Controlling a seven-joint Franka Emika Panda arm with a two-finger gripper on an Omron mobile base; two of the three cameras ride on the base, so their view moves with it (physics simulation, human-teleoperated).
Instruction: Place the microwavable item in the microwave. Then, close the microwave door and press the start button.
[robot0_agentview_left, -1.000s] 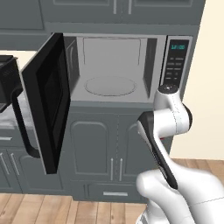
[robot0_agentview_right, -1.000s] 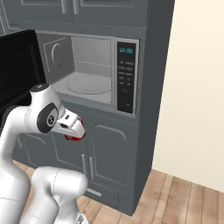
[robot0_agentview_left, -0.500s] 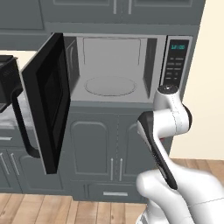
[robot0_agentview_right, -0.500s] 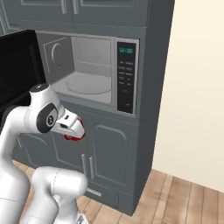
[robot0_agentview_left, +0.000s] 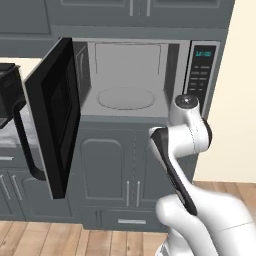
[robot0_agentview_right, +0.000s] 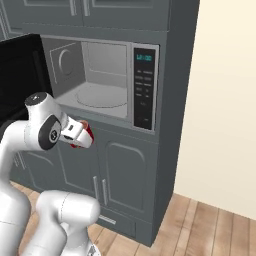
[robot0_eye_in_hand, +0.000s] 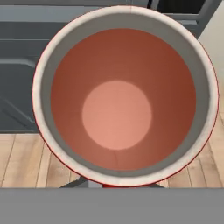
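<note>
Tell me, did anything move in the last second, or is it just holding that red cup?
The arm has lifted slightly, carrying the red cup up towards the microwave opening. The claw stays shut on the cup. The microwave door hangs open as before and the glass turntable is bare.

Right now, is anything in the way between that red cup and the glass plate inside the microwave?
Yes. In the right base view the red cup, held in the hand, sits below the open microwave; the microwave's bottom front lip and base separate it from the glass plate.

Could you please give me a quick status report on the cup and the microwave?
Pincer shut on red cup, below the microwave opening. Door open, turntable bare. Microwave's bottom front lip and base in the way.
</note>
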